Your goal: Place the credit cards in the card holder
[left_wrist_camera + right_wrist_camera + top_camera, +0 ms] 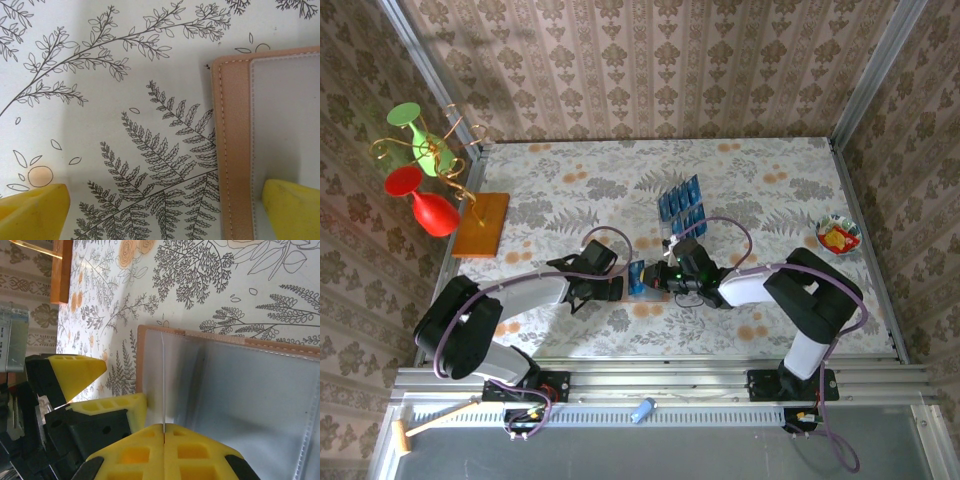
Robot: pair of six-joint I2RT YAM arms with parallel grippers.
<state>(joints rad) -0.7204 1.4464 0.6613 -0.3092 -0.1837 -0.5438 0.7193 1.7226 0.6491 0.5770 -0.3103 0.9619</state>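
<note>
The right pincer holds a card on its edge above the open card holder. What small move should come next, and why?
Probably ease the right pincer toward the card holder so the card slides into its grey pocket. The pincer is shut on the card, which stands edge-on over the pocket. The open left pincer has one finger over the holder's edge, seemingly steadying it.

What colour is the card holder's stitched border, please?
Tan; card holder border shows best from left wrist.
</note>
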